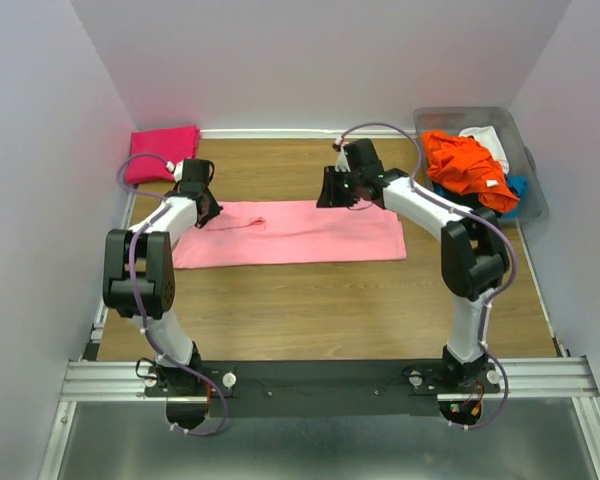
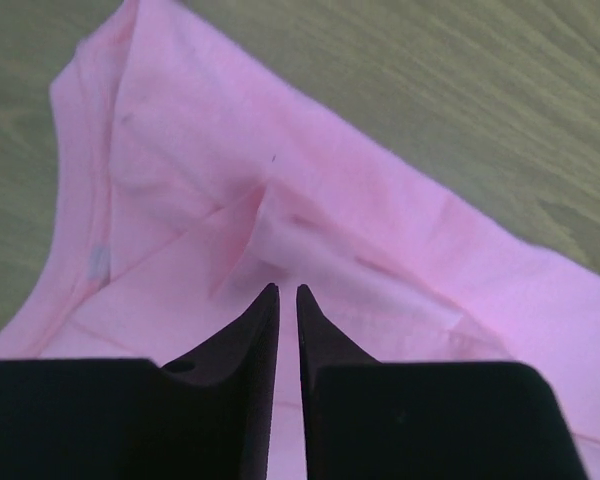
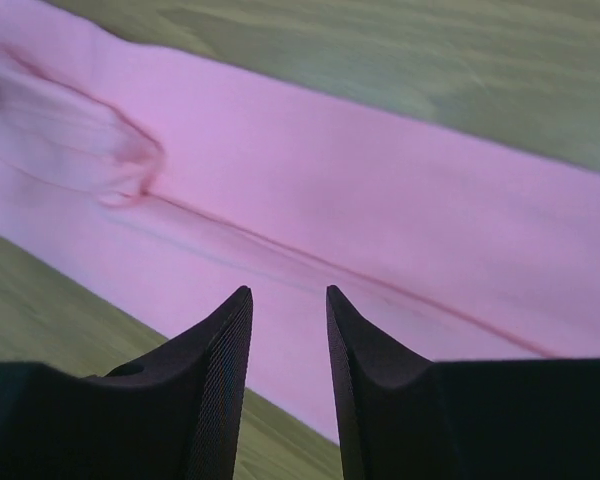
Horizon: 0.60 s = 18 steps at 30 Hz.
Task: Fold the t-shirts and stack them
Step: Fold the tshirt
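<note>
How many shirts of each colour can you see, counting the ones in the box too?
light pink shirt, on the table: 1
hot pink shirt, at the back corner: 1
orange shirt, in the box: 1
white shirt, in the box: 1
blue shirt, in the box: 1
Total: 5

Blue t-shirt (image 1: pixel 517 186) mostly beneath orange t-shirt (image 1: pixel 465 165)
</note>
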Available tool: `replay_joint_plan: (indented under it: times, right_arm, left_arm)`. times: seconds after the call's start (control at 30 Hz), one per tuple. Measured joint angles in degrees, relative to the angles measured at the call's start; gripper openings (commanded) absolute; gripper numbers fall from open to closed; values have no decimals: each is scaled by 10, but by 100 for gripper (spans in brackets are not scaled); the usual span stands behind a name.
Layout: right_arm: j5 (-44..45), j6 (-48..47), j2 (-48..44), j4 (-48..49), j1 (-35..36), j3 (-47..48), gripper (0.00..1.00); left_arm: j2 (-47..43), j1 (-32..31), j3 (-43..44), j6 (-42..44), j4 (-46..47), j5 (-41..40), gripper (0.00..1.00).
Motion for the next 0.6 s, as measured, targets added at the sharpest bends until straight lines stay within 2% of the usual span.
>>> replay_joint_plan:
  times: [0.13,0.37,0.6]
  right_arm:
    - [-52,26,62,38,22,66,41]
    - [-119,94,164,118,57,154,38]
    - [-160,194,248,228,76,193,35]
  left_arm:
    - [65,0,50,5,21,0,17]
    - [127,1,78,14,36,1,17]
    - [130,1,76,19,52,2,17]
